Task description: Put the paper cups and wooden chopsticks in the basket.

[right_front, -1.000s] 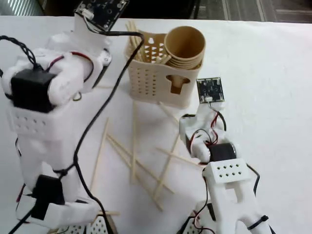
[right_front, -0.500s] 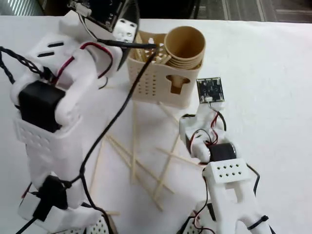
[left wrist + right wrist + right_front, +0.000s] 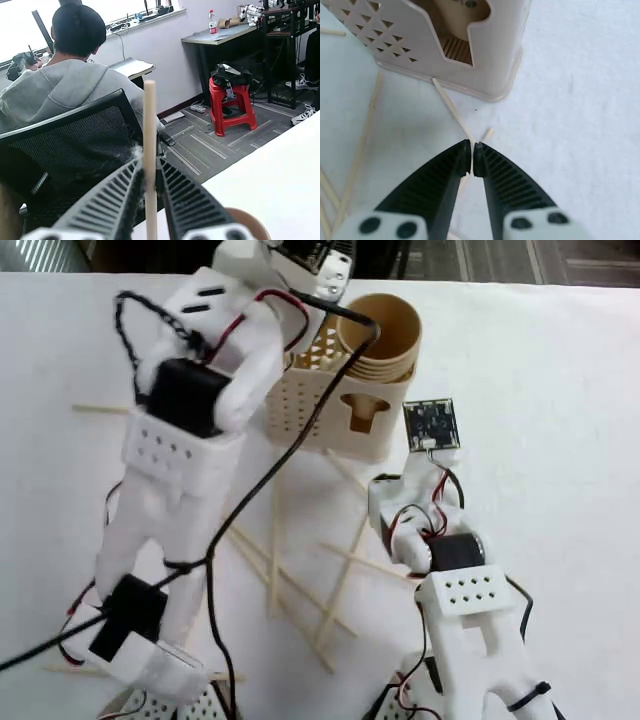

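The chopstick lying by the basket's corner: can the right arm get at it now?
Probably yes. The right arm's fingers sit right at that chopstick's near end with nothing between them, and the basket stands beyond, out of the way. They are shut, so they would have to open first.

The left arm (image 3: 185, 450) has swung across and up! A second ago the basket (image 3: 330, 415) lay off to its gripper's side. Now the wrist hangs over the basket's far corner, right next to the stacked cups (image 3: 380, 330). The left gripper (image 3: 149, 167) rides along, clamped on a chopstick (image 3: 149, 120) that stands upright between its jaws. Where the arm stood, a loose stick (image 3: 100, 408) is uncovered on the table (image 3: 560, 360), well behind the gripper.
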Tool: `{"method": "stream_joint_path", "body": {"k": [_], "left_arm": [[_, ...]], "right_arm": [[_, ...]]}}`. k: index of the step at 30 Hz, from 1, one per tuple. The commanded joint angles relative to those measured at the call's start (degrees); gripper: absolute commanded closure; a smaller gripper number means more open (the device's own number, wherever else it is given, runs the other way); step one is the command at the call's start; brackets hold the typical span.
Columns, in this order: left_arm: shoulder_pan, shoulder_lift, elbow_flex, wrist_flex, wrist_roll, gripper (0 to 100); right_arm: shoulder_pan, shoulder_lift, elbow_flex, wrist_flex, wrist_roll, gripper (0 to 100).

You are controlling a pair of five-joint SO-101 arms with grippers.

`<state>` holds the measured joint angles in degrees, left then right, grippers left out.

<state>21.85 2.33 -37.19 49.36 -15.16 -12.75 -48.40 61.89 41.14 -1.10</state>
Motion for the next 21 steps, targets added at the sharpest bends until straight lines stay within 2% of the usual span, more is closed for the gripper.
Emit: {"method": "stream_joint_path", "body": {"k": [1,4,7,10,12,17,21], "left_arm": [[0.48,0.31,3.34,-5.27,0.53,97],[-0.66,0.22,7.91,-5.71,0.53,96],[-2.59,0.13,11.08,-5.54,1.32,88],[-5.93,-0.13,11.60,-5.27,8.26,81],[-7.87,-1.80,11.52,-3.60,10.02,79],[-11.03,-11.12,11.60,4.48,9.23,80],[-15.08,-19.74,12.04,14.68,6.68,80]], "right_arm": [[0.40,-0.92,-0.26,-0.92,0.53,97.1],[0.48,-0.92,-0.26,-0.92,0.53,97.1],[0.40,-0.92,-0.26,-0.92,0.53,97.1],[0.31,-0.92,-0.26,-1.71,0.62,97.1],[0.48,-0.92,0.09,-2.15,0.62,97.1],[0.48,-0.92,1.32,-4.18,0.62,97.1],[0.57,-0.92,1.32,-4.18,0.62,97.1]]}}
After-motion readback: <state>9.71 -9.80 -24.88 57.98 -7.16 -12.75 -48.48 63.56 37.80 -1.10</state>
